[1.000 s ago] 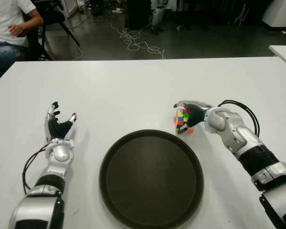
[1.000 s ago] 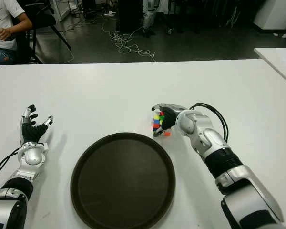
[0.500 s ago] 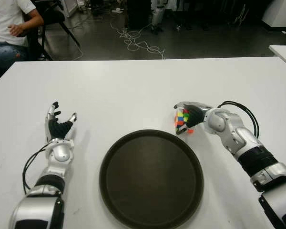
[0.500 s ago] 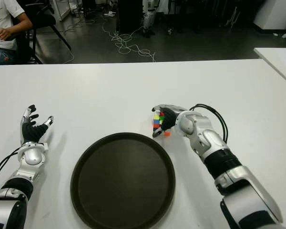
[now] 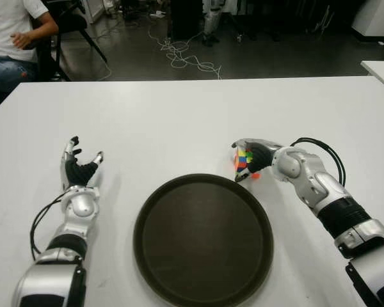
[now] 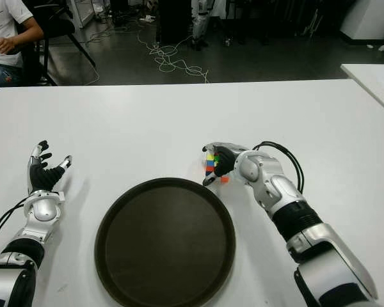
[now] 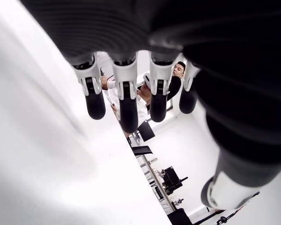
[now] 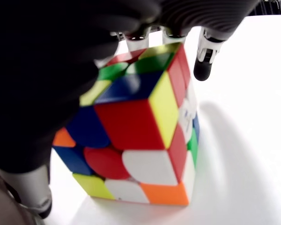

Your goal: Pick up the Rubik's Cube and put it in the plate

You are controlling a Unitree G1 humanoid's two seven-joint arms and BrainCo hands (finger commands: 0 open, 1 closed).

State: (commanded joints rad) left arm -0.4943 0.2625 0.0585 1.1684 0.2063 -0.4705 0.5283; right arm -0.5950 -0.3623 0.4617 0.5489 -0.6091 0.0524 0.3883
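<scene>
The multicoloured Rubik's Cube (image 5: 242,160) stands on the white table (image 5: 179,115), just past the far right rim of the round dark plate (image 5: 203,238). My right hand (image 5: 253,156) is open around it. In the right wrist view, fingers reach past the far side of the cube (image 8: 140,126) and the thumb stands clear of it at the left. Its lower edge looks close to the tabletop. My left hand (image 5: 80,167) shows on the left of the table, well left of the plate. Its fingers (image 7: 126,98) are spread and hold nothing.
A seated person (image 5: 13,38) is beyond the table's far left corner. Cables (image 5: 185,57) lie on the dark floor behind. A second white table's corner (image 5: 381,69) shows at the far right.
My right hand has shifted slightly left around the cube, nearer the plate's rim. The left hand has not moved.
</scene>
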